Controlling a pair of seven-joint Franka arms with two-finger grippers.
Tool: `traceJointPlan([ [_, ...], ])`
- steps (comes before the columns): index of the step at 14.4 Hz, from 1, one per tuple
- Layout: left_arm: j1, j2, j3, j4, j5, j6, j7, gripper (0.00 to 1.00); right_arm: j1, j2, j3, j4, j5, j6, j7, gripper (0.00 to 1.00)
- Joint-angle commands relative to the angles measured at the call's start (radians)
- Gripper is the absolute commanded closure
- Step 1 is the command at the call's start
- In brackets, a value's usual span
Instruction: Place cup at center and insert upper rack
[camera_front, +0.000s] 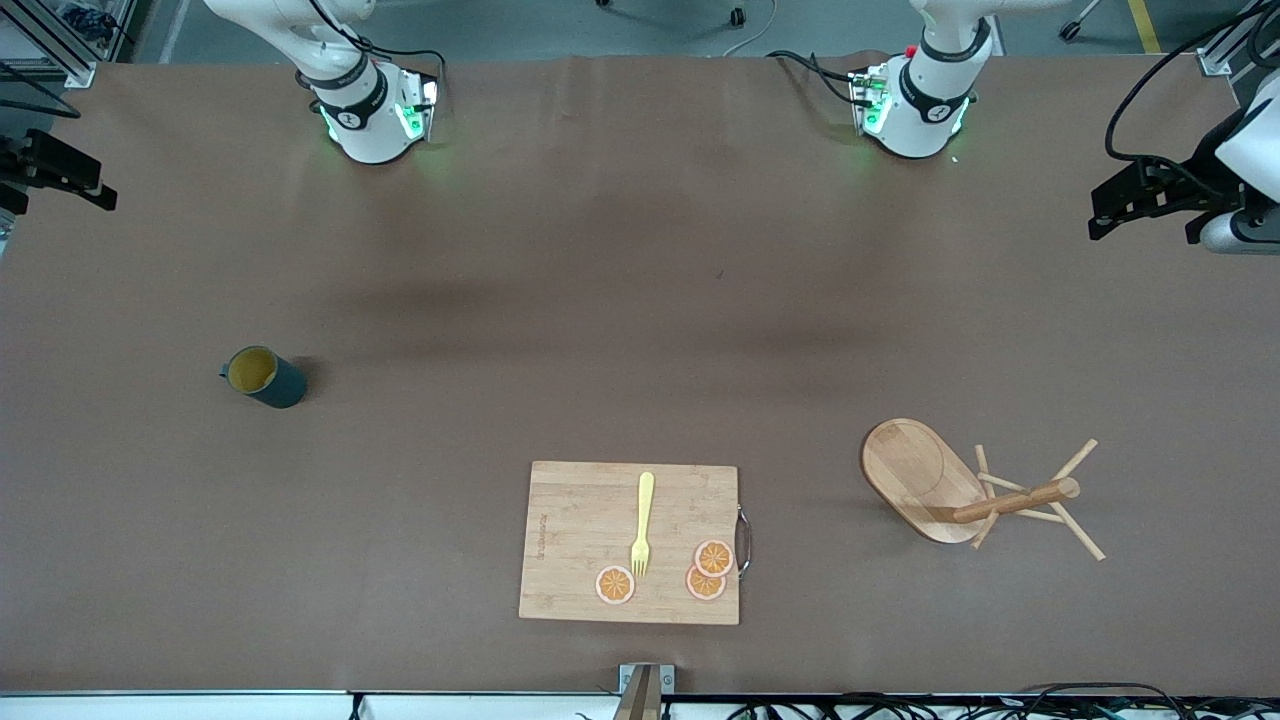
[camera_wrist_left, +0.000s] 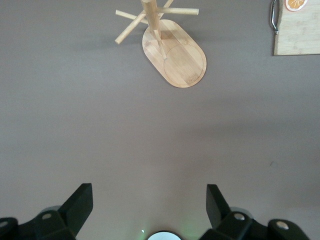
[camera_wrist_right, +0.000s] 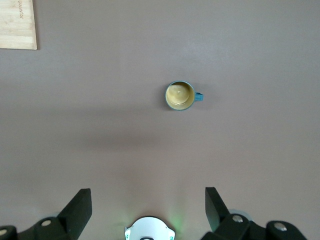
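I am looking down through the left wrist camera at the left gripper (camera_wrist_left: 149, 210), which is hanging high over bare brown table (camera_front: 640, 300) at the left arm's end with its two black fingers (camera_wrist_left: 77, 205) standing wide apart and holding nothing. The right gripper (camera_wrist_right: 148, 212) is posing the same way over the right arm's end, its black fingers (camera_wrist_right: 80, 207) spread wide and empty. Both arms are waiting, raised and drawn out toward the table's ends, so that in the front view parts of them are showing at the edges. The small dark teal mug with the mustard-yellow inside (camera_wrist_right: 180, 95) is standing upright on the table toward the right arm's end, its small handle visible at its side, well apart from everything else. The light wooden mug tree with the oval base (camera_front: 925, 480) is standing toward the left arm's end, its round post and thin crossing pegs rising from the base. Between them, nearer the front camera, a rectangular bamboo cutting board with a metal handle (camera_front: 570, 520) is lying flat, carrying a yellow fork (camera_front: 643, 525) and three orange slices (camera_front: 615, 585), two of them overlapping.
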Motion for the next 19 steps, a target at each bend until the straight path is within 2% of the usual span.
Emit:
traceJointPlan([
  [1,0.009,0.006,-0.006,0.029,0.002,-0.003,0.008,0.00,0.001,-0.022,0.002,-0.012,-0.013,-0.004,0.019,0.00],
  [7,0.009,0.008,-0.006,0.030,0.002,-0.003,0.008,0.00,-0.002,0.004,0.000,0.007,-0.017,-0.006,0.024,0.00],
  [9,0.009,0.008,-0.006,0.032,0.000,-0.003,0.008,0.00,-0.007,0.073,0.000,0.010,-0.017,0.008,0.030,0.00],
  [13,0.009,0.009,-0.006,0.029,-0.002,-0.003,0.013,0.00,-0.007,0.205,-0.001,0.025,-0.014,0.153,0.011,0.00],
  [16,0.004,0.009,-0.006,0.024,0.002,-0.001,0.010,0.00,-0.017,0.253,-0.001,-0.012,-0.006,0.259,-0.210,0.00],
  [19,0.004,0.011,-0.007,0.018,0.002,0.000,0.010,0.00,-0.055,0.280,0.000,-0.139,0.004,0.406,-0.427,0.00],
])
